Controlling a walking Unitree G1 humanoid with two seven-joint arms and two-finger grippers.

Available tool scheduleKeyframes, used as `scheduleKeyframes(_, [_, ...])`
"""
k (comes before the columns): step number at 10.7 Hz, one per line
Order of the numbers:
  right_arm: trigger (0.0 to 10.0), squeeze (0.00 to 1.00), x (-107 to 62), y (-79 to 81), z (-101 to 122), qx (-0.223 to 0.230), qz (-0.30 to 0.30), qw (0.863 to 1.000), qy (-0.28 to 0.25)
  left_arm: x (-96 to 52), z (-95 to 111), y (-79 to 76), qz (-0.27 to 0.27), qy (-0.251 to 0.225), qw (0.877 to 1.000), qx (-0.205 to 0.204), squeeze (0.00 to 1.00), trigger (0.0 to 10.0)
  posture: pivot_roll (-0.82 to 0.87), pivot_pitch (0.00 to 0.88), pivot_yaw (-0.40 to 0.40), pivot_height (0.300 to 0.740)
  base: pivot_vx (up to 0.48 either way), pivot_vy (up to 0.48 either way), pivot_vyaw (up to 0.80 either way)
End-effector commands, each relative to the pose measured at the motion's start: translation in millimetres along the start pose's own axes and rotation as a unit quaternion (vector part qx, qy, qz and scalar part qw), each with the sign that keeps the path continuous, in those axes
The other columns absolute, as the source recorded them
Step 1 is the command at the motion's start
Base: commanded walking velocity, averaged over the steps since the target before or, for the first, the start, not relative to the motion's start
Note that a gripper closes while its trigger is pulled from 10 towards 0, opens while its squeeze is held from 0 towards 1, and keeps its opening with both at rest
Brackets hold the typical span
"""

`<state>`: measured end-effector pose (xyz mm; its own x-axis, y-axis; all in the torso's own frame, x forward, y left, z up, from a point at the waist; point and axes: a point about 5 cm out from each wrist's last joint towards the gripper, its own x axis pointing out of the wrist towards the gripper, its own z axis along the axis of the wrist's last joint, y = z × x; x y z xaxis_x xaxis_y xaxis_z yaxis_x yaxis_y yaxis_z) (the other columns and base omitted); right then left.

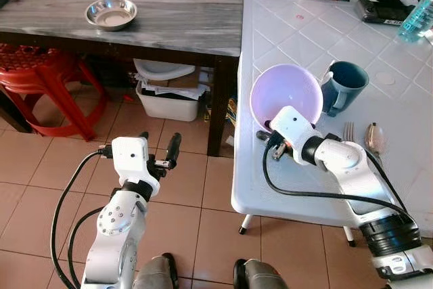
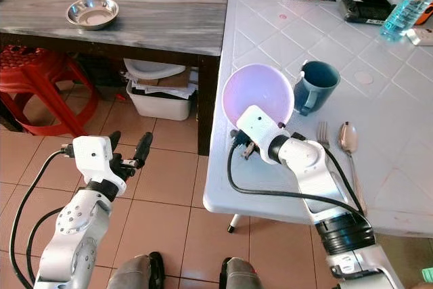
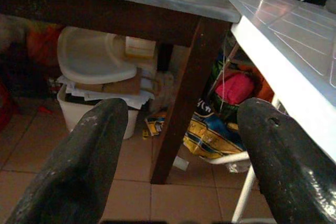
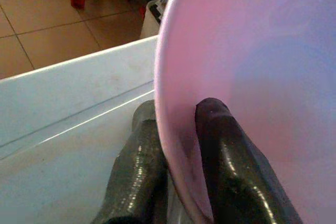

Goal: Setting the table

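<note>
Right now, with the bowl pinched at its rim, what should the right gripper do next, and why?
Probably lower the bowl flat onto the white table. The right gripper holds it tilted on edge beside the mug, with the fork and spoon already laid nearby.

No text, label, brand or number can be read anywhere — nothing legible.

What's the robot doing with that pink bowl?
It's setting the table. The right gripper is pinching the rim of the pink bowl, holding it tilted up near the white table's edge. A mug, fork and spoon already sit beside it. The left gripper hangs open over the floor, holding nothing.
</note>
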<state>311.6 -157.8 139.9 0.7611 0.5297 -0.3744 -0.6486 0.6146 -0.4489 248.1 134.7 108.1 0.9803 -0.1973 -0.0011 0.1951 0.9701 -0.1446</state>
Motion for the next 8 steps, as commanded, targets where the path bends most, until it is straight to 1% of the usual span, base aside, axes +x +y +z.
scheduleKeyframes(1, [0.0, 0.0, -0.8, 6.3, -7.2, -0.003, 0.012, 1.0, 0.016, -0.9, -1.6, 0.7, 0.002, 0.008, 1.0, 0.001, 0.0, 10.0, -0.03, 0.172, -0.03, 0.74, 0.0, 0.0, 0.0])
scheduleKeyframes(6, [0.0, 0.0, -3.1, 8.2, -12.5, 0.01, -0.029, 1.0, 0.003, 1.4, -1.6, 4.8, 0.018, 0.012, 1.0, 0.008, 0.0, 10.0, -0.03, 0.167, -0.026, 0.74, 0.0, 0.0, 0.0])
scheduleKeyframes(7, [0.0, 0.0, -3.9, 5.3, -9.1, 0.021, -0.059, 0.998, -0.02, 3.5, 2.3, 7.7, 0.026, 0.001, 1.0, 0.014, 0.0, 10.0, -0.03, 0.171, -0.027, 0.74, 0.0, 0.311, 0.0])
scheduleKeyframes(8, [0.0, 0.0, -5.7, 1.8, -1.5, 0.029, -0.092, 0.994, -0.053, 3.3, 4.5, 9.7, 0.03, -0.004, 0.999, 0.021, 0.0, 10.0, -0.03, 0.178, -0.025, 0.74, 0.0, 0.48, 0.0])
